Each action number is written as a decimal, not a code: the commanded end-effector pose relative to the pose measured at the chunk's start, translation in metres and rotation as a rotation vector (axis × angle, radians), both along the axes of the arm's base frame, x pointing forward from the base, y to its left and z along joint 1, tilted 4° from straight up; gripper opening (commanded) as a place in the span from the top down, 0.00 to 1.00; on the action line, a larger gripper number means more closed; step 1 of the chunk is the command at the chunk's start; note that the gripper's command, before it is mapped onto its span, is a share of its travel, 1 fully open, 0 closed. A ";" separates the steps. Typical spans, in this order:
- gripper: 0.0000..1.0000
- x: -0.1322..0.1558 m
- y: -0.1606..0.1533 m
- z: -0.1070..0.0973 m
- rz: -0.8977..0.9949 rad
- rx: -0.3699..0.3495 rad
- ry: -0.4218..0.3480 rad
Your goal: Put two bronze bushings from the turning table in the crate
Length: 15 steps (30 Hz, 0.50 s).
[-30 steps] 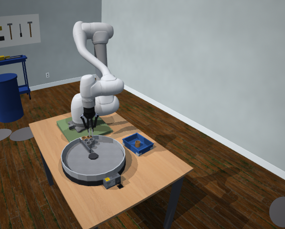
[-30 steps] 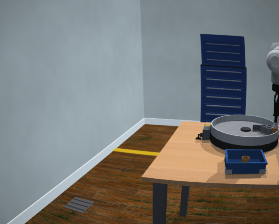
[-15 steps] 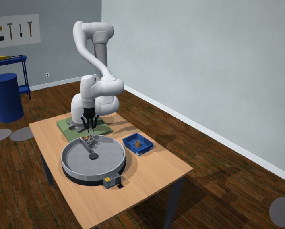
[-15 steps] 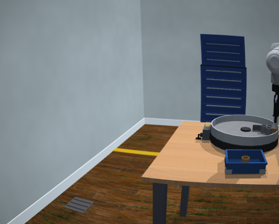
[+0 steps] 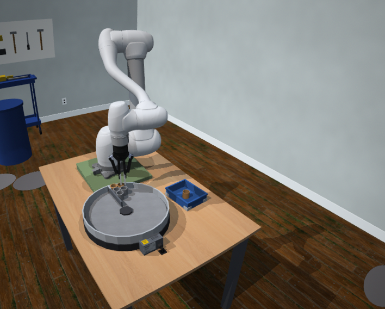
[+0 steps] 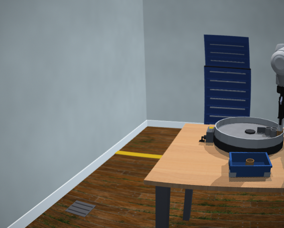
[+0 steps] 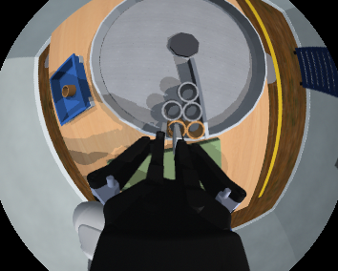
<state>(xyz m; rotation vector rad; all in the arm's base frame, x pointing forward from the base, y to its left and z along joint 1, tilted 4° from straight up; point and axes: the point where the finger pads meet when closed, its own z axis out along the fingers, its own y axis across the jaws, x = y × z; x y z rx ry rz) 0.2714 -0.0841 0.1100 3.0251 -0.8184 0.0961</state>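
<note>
The turning table (image 5: pixel 129 226) (image 6: pixel 233 131) (image 7: pixel 132 57) holds three grey bushings, one of them (image 5: pixel 119 192) (image 7: pixel 188 83) nearest the hub, and two bronze bushings by its wall. My gripper (image 5: pixel 122 182) (image 6: pixel 280 128) (image 7: pixel 169 130) points down there, its fingers slightly apart. In the wrist view one fingertip overlaps the ring of the left bronze bushing (image 7: pixel 177 120) and the other is just outside it; no lifted bushing shows. The other bronze bushing (image 5: pixel 113 186) (image 7: pixel 195 137) is beside the divider. A third bronze bushing (image 5: pixel 186 194) (image 6: pixel 249 162) (image 7: pixel 70 91) stands in the blue crate (image 5: pixel 195 203) (image 6: pixel 250 172).
The divider (image 5: pixel 117 198) (image 7: pixel 199 86) runs from the dark hub (image 5: pixel 126 210) (image 6: pixel 250 131) (image 7: pixel 182 44) to the turning table's raised wall. A grey control box (image 5: pixel 150 245) (image 6: pixel 209 135) is attached outside. The crate stands beside the turning table; the green base mat (image 5: pixel 86 172) lies behind it.
</note>
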 end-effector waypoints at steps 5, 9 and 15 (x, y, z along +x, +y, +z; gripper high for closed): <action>0.90 0.001 0.000 -0.001 0.000 0.002 -0.003; 0.90 0.001 -0.001 -0.001 0.000 0.002 -0.003; 0.90 0.002 -0.001 0.000 0.000 0.002 -0.003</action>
